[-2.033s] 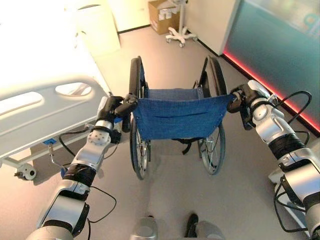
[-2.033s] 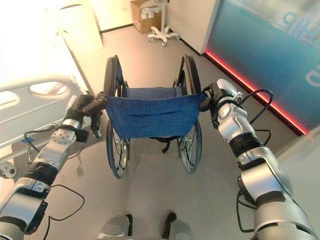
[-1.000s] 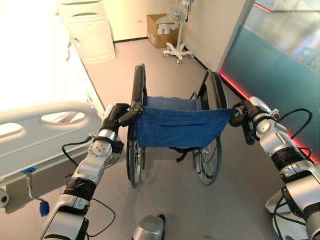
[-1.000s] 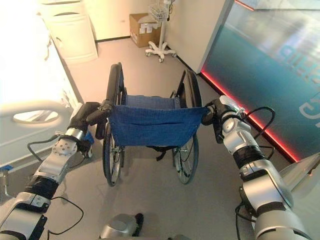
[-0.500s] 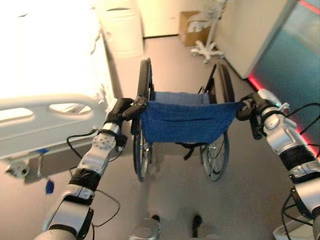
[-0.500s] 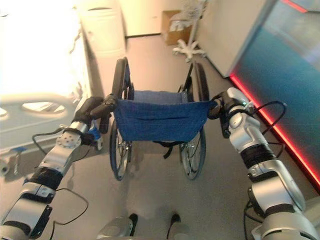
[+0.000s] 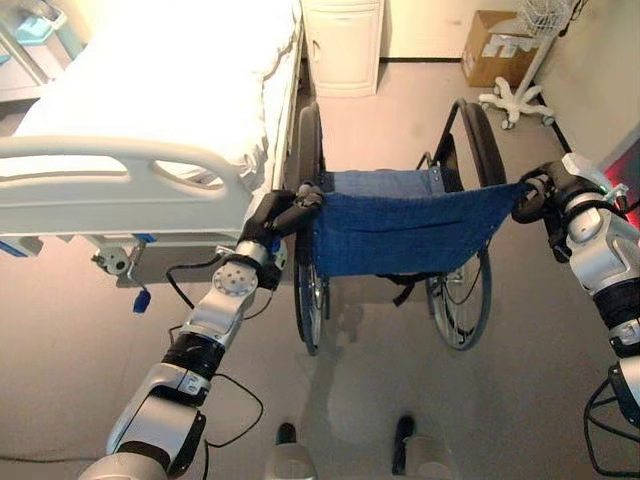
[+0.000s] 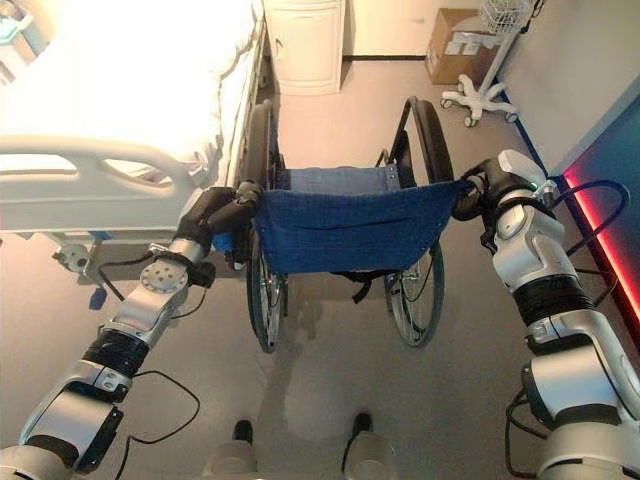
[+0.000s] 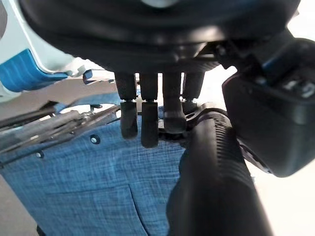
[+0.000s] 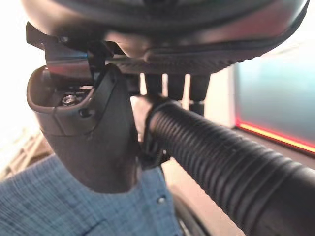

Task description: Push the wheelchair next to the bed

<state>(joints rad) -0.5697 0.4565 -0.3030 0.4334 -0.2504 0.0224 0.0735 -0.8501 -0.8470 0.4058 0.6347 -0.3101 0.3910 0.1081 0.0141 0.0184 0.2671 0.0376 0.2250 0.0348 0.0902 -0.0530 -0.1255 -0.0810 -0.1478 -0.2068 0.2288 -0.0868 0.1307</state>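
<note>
the wheelchair (image 7: 400,240) stands right in front of the robot, its back to us, blue fabric backrest (image 7: 405,228) stretched between the two push handles. the bed (image 7: 150,100) lies off to the left, and the chair's left big wheel (image 7: 308,250) sits just beside the bed's corner and footboard rail (image 7: 120,190), near but with no contact i can make out.

left hand (image 7: 272,215) is curled round the left push handle (image 9: 216,167); in the left wrist view the fingers (image 9: 147,123) hook down over the ribbed black grip and the thumb closes in from the other side. right hand (image 8: 480,195) does the same on the right push handle (image 10: 221,162), fingers wrapped over the top of the ribbed grip, thumb pressed alongside. both hands closed on the handles, then, at either top corner of the backrest.

as for handling, my read: a steel frame on big wheels, fairly heavy but it should roll easily on this smooth floor (image 7: 380,390). the frame is stiff, the backrest cloth is soft and gives nothing to push on, so the handles are the place to hold. the ribbed grips look grippy enough. uneven push between the two arms would likely swing the chair toward or away from the bed, and the left wheel has little room on that side.
</note>
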